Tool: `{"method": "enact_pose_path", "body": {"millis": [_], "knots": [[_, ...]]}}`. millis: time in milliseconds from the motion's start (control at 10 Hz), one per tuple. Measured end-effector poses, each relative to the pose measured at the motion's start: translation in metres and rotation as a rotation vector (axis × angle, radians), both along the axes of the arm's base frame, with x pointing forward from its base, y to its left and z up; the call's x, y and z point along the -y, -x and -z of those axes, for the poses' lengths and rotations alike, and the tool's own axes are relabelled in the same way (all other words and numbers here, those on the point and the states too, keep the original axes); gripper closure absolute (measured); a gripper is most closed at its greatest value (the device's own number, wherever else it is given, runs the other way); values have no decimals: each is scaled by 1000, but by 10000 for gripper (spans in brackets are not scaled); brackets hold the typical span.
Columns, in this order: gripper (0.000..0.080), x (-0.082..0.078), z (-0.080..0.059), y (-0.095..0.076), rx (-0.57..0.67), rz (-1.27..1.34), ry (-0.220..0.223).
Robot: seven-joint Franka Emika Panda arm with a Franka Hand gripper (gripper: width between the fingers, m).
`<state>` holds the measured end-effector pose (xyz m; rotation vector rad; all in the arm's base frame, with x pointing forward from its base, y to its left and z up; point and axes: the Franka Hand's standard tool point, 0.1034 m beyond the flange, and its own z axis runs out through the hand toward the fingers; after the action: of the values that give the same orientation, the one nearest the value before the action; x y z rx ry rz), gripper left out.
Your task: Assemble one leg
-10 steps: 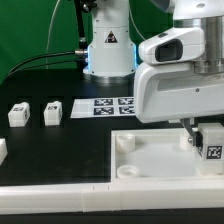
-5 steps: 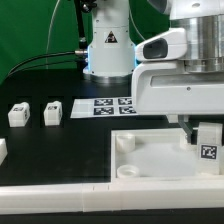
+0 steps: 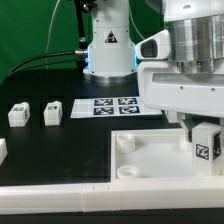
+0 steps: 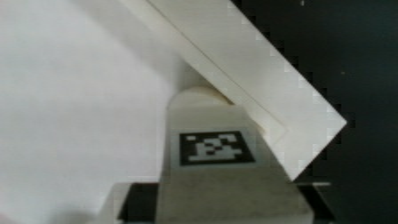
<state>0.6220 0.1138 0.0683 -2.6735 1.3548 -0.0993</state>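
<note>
My gripper (image 3: 203,146) is shut on a white leg block (image 3: 207,147) with a black-and-white tag facing out. It holds the leg upright over the right part of the large white square panel (image 3: 150,158). In the wrist view the leg (image 4: 217,140) stands between my dark fingers (image 4: 139,198), tag up, next to the panel's raised corner rim (image 4: 267,90). Whether the leg touches the panel I cannot tell. Two more legs (image 3: 18,114) (image 3: 52,112) lie on the black table at the exterior view's left.
The marker board (image 3: 112,107) lies flat behind the panel, in front of the arm's base (image 3: 108,50). A long white part (image 3: 60,198) lies along the front edge. A small white piece (image 3: 2,150) shows at the left edge.
My gripper with the leg has turned and shifted slightly over the panel's right part; the leg's tag now sits a little left and tilted. The other legs have not moved.
</note>
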Motion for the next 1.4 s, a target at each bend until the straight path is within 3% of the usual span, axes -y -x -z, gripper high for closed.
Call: {"method": "enact_pose_path", "body": {"millis": [200,500,600,700,800,900,1200,1400], "knots": [[505,-1,0,1,-32,290,-49],[505,-3,1,1,-51,502,-85],[405,-4,1,1,-52,503,-87],[405,-4,1,1,-49,476,-84],[266,-4,1,1,-46,443,-80],[187,-5,1,1,-46,442,-79],[152,-7,2,2,-22,166,-43],[150,-10,1,2,6,-110,12]]}}
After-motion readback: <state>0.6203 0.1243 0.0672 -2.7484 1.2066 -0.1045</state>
